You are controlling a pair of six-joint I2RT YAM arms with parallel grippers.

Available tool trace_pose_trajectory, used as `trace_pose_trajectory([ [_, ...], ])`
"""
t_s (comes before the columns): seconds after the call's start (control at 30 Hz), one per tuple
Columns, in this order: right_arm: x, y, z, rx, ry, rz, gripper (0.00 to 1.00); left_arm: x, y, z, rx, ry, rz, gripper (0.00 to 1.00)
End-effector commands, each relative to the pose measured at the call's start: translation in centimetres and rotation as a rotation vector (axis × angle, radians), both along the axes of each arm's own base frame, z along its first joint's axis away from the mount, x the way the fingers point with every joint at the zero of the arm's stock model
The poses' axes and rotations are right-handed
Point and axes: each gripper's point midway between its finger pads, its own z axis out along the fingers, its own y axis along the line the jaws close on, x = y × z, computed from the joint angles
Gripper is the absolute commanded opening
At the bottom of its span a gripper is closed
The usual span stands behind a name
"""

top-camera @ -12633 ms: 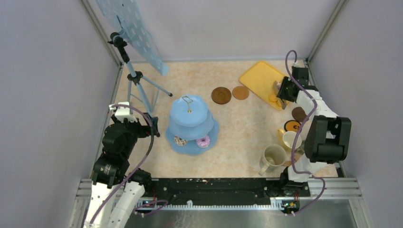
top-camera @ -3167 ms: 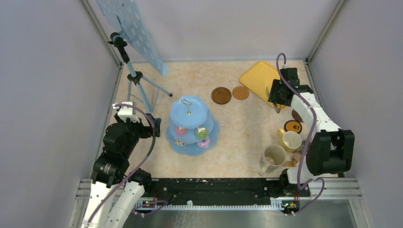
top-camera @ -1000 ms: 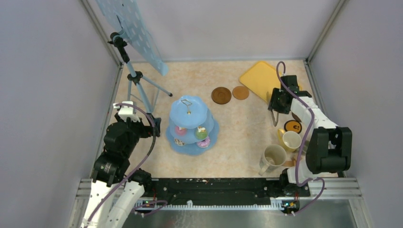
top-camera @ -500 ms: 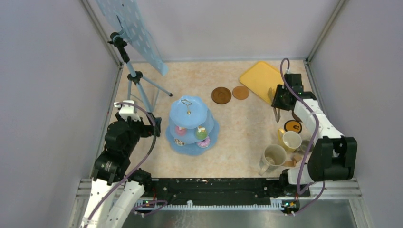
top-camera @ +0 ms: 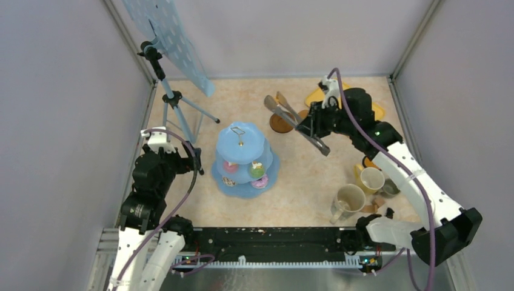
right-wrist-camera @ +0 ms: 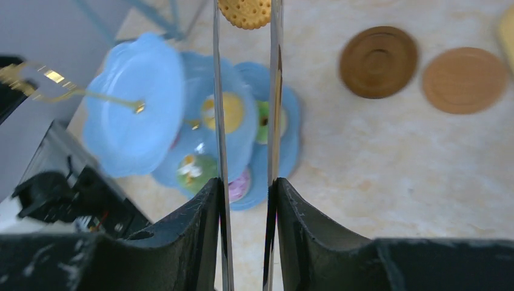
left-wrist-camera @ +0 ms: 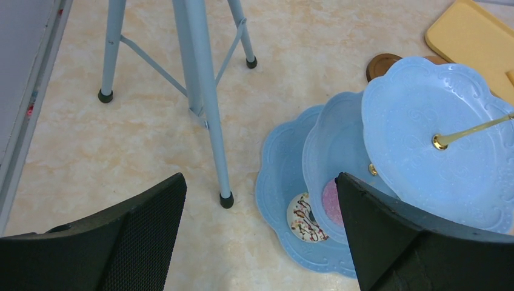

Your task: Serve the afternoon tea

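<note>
My right gripper [top-camera: 313,126] is shut on the metal tongs [top-camera: 292,116], held in the air right of the blue three-tier stand [top-camera: 242,142]. In the right wrist view the gripper [right-wrist-camera: 245,200] squeezes the tongs [right-wrist-camera: 216,91], whose tips pinch an orange biscuit [right-wrist-camera: 244,12]. The stand holds cupcakes [top-camera: 257,170] and donuts [top-camera: 229,180] on its lower tiers. My left gripper [left-wrist-camera: 260,242] is open and empty, left of the stand [left-wrist-camera: 424,121]. The beige mug [top-camera: 348,199], yellow mug [top-camera: 371,179] and a small grey mug [top-camera: 391,187] stand at the right front.
A blue tripod [top-camera: 173,100] with a dotted board stands at the back left. Two brown coasters [right-wrist-camera: 378,61] [right-wrist-camera: 463,80] lie behind the stand's right side. The yellow tray [top-camera: 316,96] is mostly hidden behind my right arm.
My right arm has swung from the yellow tray at the back right to the left, lifting the tongs with the biscuit towards the stand. The left arm has stayed put.
</note>
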Motion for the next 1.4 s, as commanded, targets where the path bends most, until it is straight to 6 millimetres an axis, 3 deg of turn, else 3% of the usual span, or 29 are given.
trace_pose_trajectory([
  [0.0,-4.0,5.2,5.1,0.101,-0.106,0.207,0.23,0.4,0.5,1.1,-0.014,-0.033,0.028,0.99],
  [0.1,-5.7,6.8,5.3,0.098,-0.107,0.265,0.23,0.3,0.6,1.1,-0.017,-0.029,0.035,0.99],
  [0.4,-7.9,9.7,3.9,0.118,-0.057,0.37,0.27,0.4,0.4,1.1,-0.017,-0.022,0.018,0.99],
  [0.73,-7.7,10.5,2.4,0.102,-0.021,0.366,0.43,0.4,0.3,1.1,-0.016,-0.023,0.01,0.99],
  [0.9,-7.5,10.3,2.1,0.09,-0.011,0.346,0.45,0.4,0.3,1.2,-0.015,-0.029,0.007,0.99],
  [1.17,-6.1,7.7,6.8,0.09,-0.146,0.193,0.51,0.3,0.2,1.3,-0.011,-0.04,-0.001,0.99],
  [1.23,-5.0,5.7,7.8,0.049,-0.173,0.079,0.5,0.3,0.1,1.3,-0.01,-0.041,-0.003,0.99],
  [1.37,-1.7,-1.0,8.2,-0.055,-0.21,-0.211,0.47,0.2,-0.1,1.4,-0.009,-0.05,-0.013,0.99],
])
